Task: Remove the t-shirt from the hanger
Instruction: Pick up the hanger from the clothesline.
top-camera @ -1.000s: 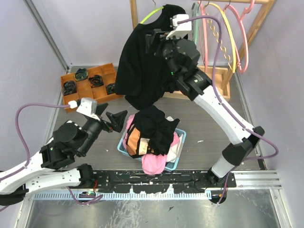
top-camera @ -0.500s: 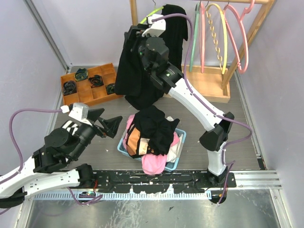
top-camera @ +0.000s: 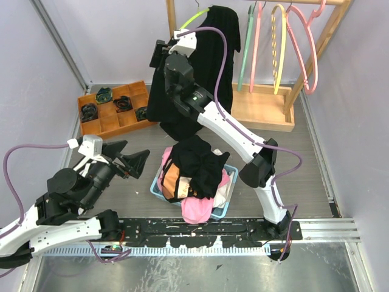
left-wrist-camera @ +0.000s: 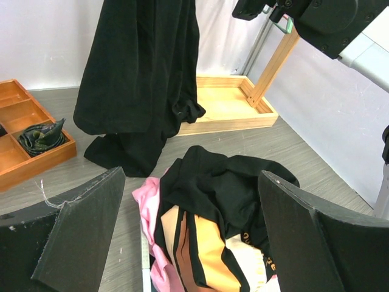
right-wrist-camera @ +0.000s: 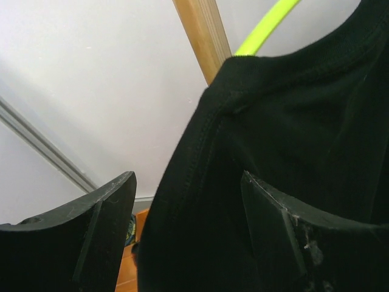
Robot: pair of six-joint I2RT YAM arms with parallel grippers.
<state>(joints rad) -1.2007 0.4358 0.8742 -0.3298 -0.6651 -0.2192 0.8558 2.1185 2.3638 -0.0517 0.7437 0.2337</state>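
Right arm extended high, right gripper (right-wrist-camera: pixel 188 237) jaws parted astride the t-shirt (right-wrist-camera: pixel 304 121) shoulder, hanger (right-wrist-camera: pixel 264 27) above them; left gripper (left-wrist-camera: pixel 188 231) low, jaws fully spread, empty.

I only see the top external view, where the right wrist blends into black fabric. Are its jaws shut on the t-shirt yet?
Observer: No. The right gripper has its jaws open, with the t-shirt shoulder seam just ahead of them.
Operator: Does the shirt hang free below?
Observer: No. From the left wrist, its hem bunches on the floor beside the rack's wooden base.
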